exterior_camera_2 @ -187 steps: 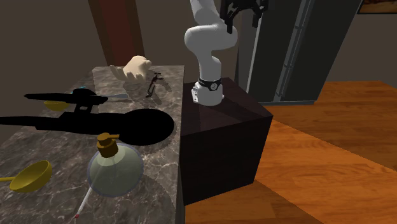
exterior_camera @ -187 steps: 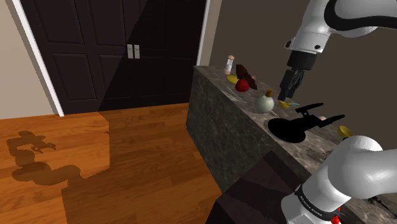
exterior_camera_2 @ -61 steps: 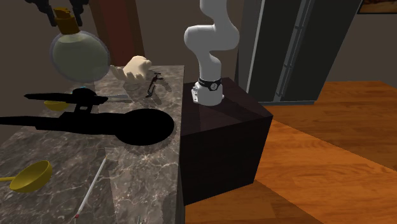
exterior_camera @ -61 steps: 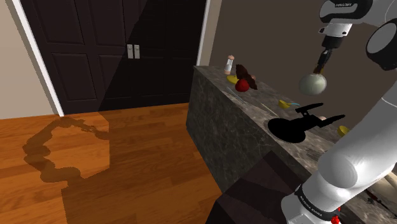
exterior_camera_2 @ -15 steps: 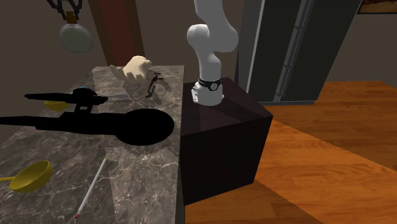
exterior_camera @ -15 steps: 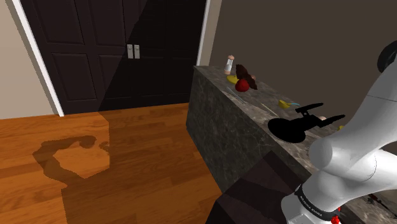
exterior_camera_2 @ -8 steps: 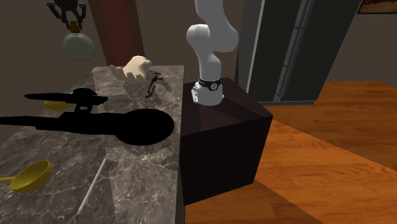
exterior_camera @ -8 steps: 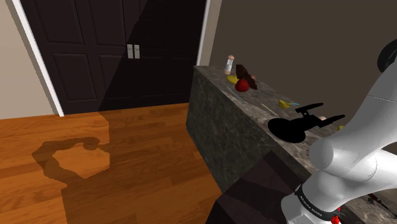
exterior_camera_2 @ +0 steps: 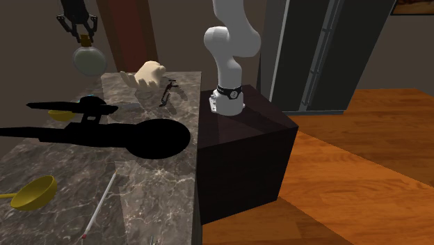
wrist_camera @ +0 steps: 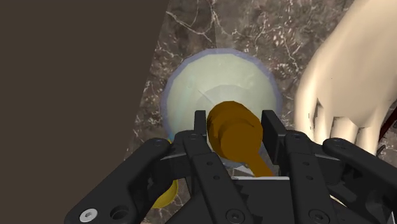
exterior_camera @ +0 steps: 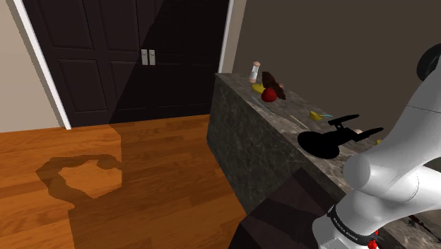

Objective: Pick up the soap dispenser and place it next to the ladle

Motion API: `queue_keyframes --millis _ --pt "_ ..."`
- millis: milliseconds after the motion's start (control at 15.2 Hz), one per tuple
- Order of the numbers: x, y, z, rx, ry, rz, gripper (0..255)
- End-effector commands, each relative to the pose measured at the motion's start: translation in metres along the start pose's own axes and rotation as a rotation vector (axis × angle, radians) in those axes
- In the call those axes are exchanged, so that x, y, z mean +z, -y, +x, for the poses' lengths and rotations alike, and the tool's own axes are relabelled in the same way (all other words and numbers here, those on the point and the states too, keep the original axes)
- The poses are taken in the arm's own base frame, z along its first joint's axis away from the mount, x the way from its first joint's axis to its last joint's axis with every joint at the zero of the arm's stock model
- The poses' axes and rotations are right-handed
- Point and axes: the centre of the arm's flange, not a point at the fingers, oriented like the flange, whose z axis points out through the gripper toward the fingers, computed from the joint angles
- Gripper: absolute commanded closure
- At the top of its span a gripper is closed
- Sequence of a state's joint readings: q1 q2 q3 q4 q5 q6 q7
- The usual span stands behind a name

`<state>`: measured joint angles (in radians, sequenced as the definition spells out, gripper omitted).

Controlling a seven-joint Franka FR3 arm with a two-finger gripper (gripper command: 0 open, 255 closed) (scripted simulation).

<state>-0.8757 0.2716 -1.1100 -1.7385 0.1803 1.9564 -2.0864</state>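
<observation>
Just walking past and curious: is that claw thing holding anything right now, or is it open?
Gripper: shut on the soap dispenser, clasping its brown pump top above the counter.

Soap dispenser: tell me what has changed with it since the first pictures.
The gripper closed its jaws on the pump of the soap dispenser, lifted it from the counter beside the yellow ladle, carried it to the far end near the cream hand-shaped thing, and is lowering it. Ladle, stick and hand-shaped thing stayed put.
</observation>
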Motion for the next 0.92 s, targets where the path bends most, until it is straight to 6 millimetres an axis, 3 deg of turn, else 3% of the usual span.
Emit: queue_keyframes --millis 0,858 --pt "0.010 0.001 0.001 0.000 0.000 -0.001 255" --pt "0.078 0.005 0.009 0.000 0.000 -0.001 255"
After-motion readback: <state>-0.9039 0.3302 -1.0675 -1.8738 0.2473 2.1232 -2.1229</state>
